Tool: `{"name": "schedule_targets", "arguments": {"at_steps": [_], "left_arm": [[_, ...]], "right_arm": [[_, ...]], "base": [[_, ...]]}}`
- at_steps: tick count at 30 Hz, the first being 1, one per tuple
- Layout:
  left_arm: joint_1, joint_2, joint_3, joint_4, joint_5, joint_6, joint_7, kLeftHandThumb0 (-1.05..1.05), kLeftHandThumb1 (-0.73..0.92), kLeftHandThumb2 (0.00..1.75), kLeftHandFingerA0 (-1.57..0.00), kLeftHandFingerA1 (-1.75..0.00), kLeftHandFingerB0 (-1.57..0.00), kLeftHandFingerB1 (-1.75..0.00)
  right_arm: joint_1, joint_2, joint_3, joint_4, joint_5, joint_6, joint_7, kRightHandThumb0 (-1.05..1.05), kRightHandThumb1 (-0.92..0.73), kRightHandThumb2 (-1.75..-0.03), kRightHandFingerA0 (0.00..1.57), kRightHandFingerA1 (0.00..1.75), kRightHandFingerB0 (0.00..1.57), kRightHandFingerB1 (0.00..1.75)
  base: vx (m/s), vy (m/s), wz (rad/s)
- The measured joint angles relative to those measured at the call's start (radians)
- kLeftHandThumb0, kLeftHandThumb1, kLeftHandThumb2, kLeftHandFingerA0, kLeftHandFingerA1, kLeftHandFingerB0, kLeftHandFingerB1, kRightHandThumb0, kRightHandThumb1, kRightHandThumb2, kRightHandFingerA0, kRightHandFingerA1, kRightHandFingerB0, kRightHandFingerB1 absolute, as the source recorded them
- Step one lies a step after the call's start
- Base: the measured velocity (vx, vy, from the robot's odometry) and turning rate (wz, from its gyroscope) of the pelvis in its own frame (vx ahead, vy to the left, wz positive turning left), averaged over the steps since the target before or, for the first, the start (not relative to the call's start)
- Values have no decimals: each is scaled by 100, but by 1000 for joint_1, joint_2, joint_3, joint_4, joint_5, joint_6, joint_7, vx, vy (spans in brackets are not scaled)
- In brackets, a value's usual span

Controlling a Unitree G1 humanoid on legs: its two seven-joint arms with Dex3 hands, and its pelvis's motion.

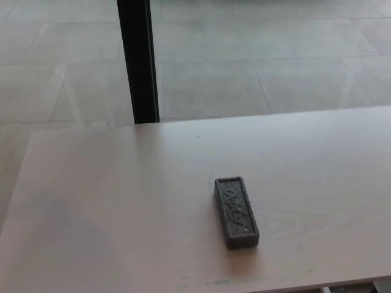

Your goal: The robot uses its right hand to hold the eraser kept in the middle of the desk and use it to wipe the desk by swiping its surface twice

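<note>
Grey, rough-textured rectangular eraser (236, 211) is lying flat on the pale wooden counter (110, 201), long axis running near-to-far, while no robot hand is showing, so its state is untellable.

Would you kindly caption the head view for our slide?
Grey eraser lying flat on the pale desk, no robot hand in view.

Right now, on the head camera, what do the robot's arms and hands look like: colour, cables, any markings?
Neither arm nor hand shows in the head view at this moment, so nothing of their colour, cables or markings can be told. The picture holds only the dark grey rectangular felt eraser lying on the pale wooden desk, with a black post and grey floor tiles beyond.
</note>
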Motion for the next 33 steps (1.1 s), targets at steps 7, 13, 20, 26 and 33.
{"name": "schedule_targets", "arguments": {"at_steps": [7,13,20,26,33], "left_arm": [[-9,0,70,-13,-37,0,-5,-50,73,63,-53,-80,-38,-58],[-9,0,93,-21,-55,0,-9,-47,75,62,-54,-82,-39,-58],[-12,4,105,-13,-78,0,-20,-48,74,62,-53,-80,-38,-59],[-22,11,113,-1,-99,0,-30,-47,74,62,-53,-85,-36,-58],[-27,14,108,-2,-120,0,-38,-48,74,62,-53,-85,-35,-60]], "right_arm": [[-161,-95,-158,-180,89,59,-23,-51,-70,-61,85,57,49,43],[-403,-171,-146,-313,115,109,-50,-35,-69,-61,93,67,70,44],[-679,-156,23,-392,112,125,-56,-23,-75,-66,94,134,85,73],[-752,-17,221,-548,108,141,-56,-19,-59,-93,99,164,88,98],[-728,153,473,-586,63,147,-51,-11,-49,-117,95,159,97,113]], "base": [[0,0,0],[0,0,0],[0,0,0],[0,0,0],[0,0,0]]}}
